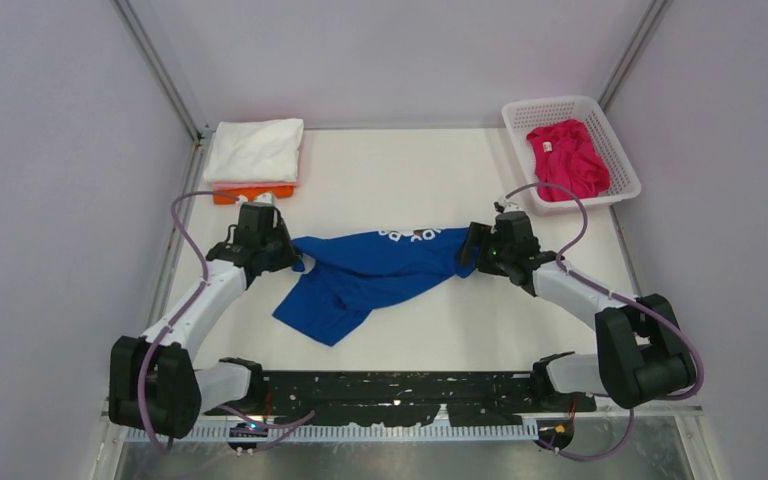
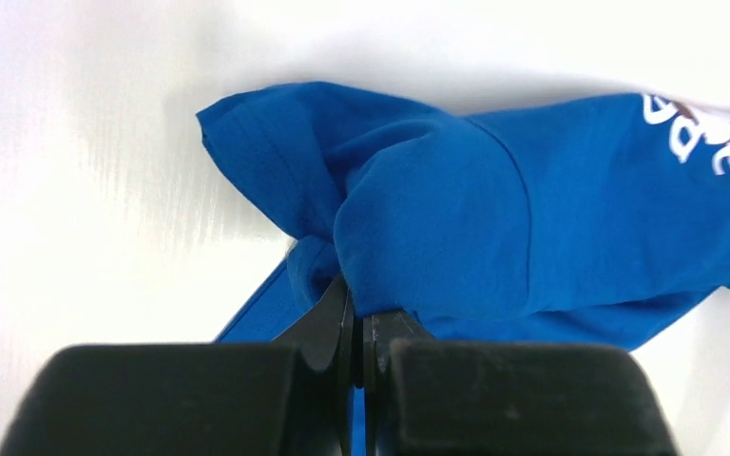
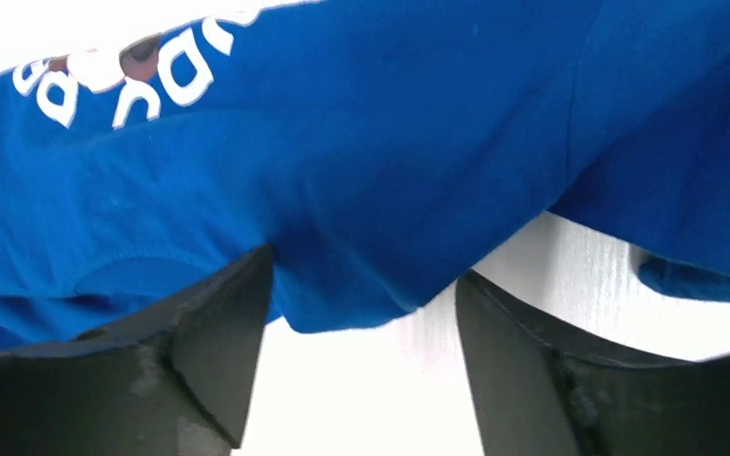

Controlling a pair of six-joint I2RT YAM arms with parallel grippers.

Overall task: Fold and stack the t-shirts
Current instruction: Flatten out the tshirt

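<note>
A royal blue t-shirt (image 1: 370, 270) with white chest print lies crumpled across the middle of the table, stretched between both arms. My left gripper (image 1: 297, 261) is at its left end, and the left wrist view shows that gripper (image 2: 359, 318) shut on a bunched fold of the blue t-shirt (image 2: 532, 209). My right gripper (image 1: 470, 248) is at the shirt's right end. In the right wrist view this gripper (image 3: 363, 271) stands open, its fingers straddling the lower edge of the blue t-shirt (image 3: 390, 142) just above the table. A magenta t-shirt (image 1: 567, 158) lies in the basket.
A white lattice basket (image 1: 520, 130) stands at the back right. At the back left sits a folded stack with a white t-shirt (image 1: 256, 150) on top and an orange t-shirt (image 1: 250, 194) beneath. Walls close in the table on both sides.
</note>
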